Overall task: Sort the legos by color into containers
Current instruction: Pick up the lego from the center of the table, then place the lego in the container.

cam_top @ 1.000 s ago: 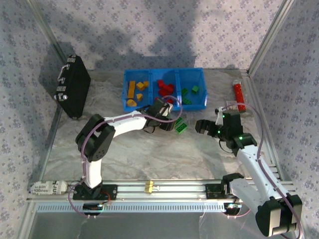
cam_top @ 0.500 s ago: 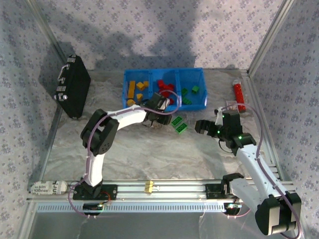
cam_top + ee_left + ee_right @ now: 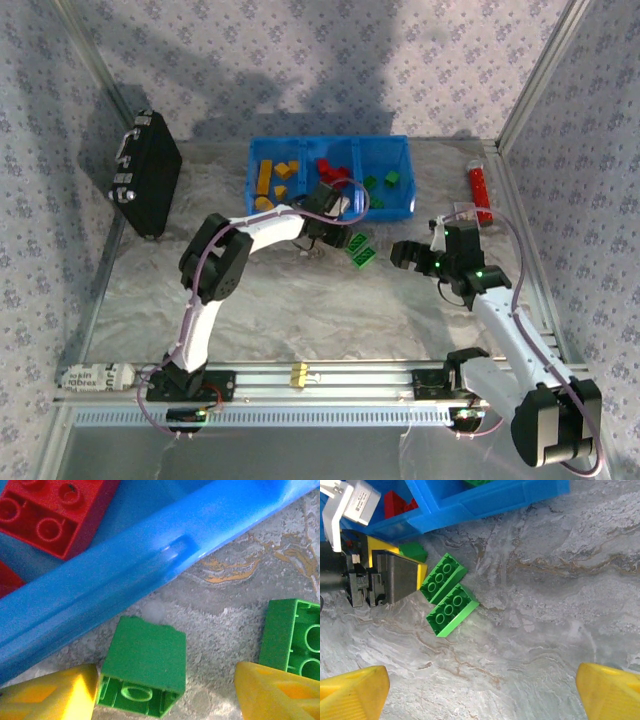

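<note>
Small green brick point(image 3: 142, 665): lies on its side on the table point(image 3: 235, 605), just in front of the blue tray point(image 3: 115, 585), hollow underside towards the wrist camera
Left gripper point(image 3: 165, 700): jaws part open and straddling that brick; one finger right at its edge, the other apart with bare table between; nothing gripped
Step in hand: probably the pick of this brick; centre the jaws over it, close across its flat sides, and lift above the tray wall before carrying it to the right compartment point(image 3: 385, 155), where the greens lie
In the way: the tray wall is close behind the brick, so there is little room; a long green brick lies just beside the far finger and could be nudged
Two long green bricks point(image 3: 361, 251): side by side, hollow undersides up, on the table near the tray; unsorted
Tray contents: yellow bricks point(image 3: 272, 182) in the left compartment; red bricks point(image 3: 330, 172) in the middle
Right gripper point(image 3: 482, 695): jaws wide, empty, over bare table near the long bricks
Around: black case point(image 3: 148, 185) far left; red tube point(image 3: 480, 195) far right; both well apart
</note>
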You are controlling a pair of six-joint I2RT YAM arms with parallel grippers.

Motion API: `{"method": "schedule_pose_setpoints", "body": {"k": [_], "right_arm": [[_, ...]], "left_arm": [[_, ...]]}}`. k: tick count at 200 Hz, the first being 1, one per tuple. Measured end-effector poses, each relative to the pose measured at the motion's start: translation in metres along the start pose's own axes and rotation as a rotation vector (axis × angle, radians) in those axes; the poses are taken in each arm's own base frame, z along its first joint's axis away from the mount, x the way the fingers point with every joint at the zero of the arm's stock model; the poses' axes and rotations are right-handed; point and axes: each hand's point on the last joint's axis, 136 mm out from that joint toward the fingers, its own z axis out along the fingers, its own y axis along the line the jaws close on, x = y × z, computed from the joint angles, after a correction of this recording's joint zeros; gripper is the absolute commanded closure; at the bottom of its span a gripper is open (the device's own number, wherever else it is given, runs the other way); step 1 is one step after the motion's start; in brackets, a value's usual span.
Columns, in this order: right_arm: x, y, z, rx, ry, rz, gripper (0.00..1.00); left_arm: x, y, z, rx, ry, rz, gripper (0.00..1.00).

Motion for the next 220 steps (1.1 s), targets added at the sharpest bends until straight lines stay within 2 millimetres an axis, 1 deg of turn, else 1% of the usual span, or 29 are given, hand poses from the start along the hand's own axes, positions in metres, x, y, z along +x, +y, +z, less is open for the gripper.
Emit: {"method": "schedule_pose_setpoints", "body": {"k": [18,49,66,87,106,119,134,145,164,180,201,220], "right_arm": [[0.001,-0.002,0.001,0.003,0.003,0.004,0.02],[0.0,-0.002,0.001,0.0,0.002,0.006,0.02],[0.0,-0.002,0.001,0.0,0.002,0.007,0.03],[0.001,-0.002,0.001,-0.001,0.003,0.008,0.03],[0.0,-0.001,-0.001,-0.004,-0.005,0.005,0.03],[-0.002,0.0,-0.004,-0.007,-0.018,0.003,0.03],[-0.004,0.001,-0.01,-0.01,-0.038,0.001,0.03],[-0.006,0.001,-0.014,-0.009,-0.054,0.001,0.03],[-0.01,-0.002,-0.021,0.002,-0.079,0.005,0.03],[-0.012,-0.004,-0.025,0.011,-0.094,0.011,0.03],[-0.011,-0.007,-0.026,0.018,-0.095,0.022,0.03],[-0.011,-0.007,-0.027,0.018,-0.095,0.029,0.03]], "left_arm": [[-0.001,0.0,0.002,-0.001,0.003,0.004,0.36],[0.0,0.002,0.004,-0.003,0.007,0.014,0.58],[0.0,0.001,0.004,-0.003,0.007,0.023,0.65],[0.0,-0.001,0.004,-0.006,0.002,0.035,0.69],[0.002,-0.004,0.001,-0.017,0.001,0.051,0.71],[0.004,-0.009,-0.005,-0.023,-0.001,0.07,0.71],[-0.001,-0.021,-0.018,-0.021,-0.027,0.1,0.71],[-0.01,-0.032,-0.032,-0.014,-0.062,0.12,0.71],[-0.029,-0.052,-0.062,0.011,-0.137,0.15,0.71],[-0.052,-0.069,-0.084,0.036,-0.2,0.171,0.71],[-0.093,-0.084,-0.112,0.055,-0.285,0.185,0.71],[-0.142,-0.097,-0.131,0.067,-0.362,0.196,0.69]]}}
